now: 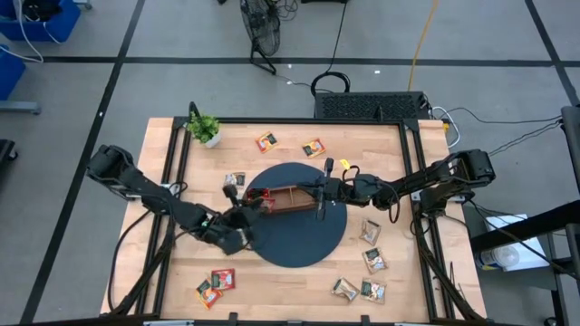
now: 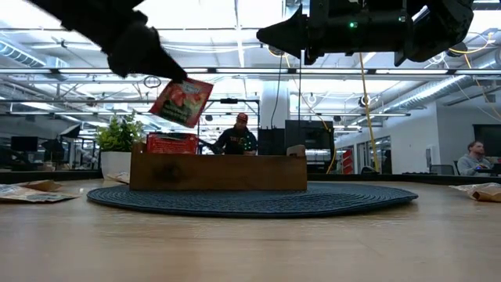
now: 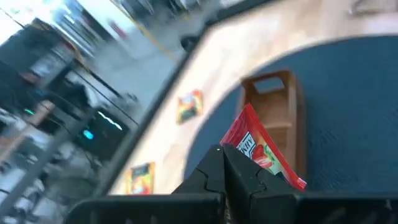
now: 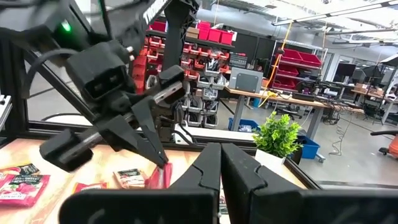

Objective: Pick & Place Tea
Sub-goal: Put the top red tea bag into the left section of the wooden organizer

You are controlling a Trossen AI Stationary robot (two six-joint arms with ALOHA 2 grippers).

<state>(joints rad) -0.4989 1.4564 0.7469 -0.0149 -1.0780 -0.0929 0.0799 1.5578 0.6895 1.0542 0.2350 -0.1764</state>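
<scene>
The high view looks straight down from well above on the whole desk (image 1: 290, 272) and the floor around it, with the round blue mat (image 1: 294, 226) and the wooden tray (image 1: 290, 196) at centre. The low view sits at desk height and looks level across the mat to the same tray (image 2: 218, 172) and the room behind. Each wrist view looks close past its own gripper; the left one sees the tray (image 3: 273, 118), and the right one faces the potted plant (image 4: 278, 138), also seen from above (image 1: 205, 128).

Wooden tray (image 1: 288, 196) sits on the round dark mat (image 1: 299, 243); potted plant (image 1: 205, 129) at the worktop (image 1: 290, 290) corner.
</scene>
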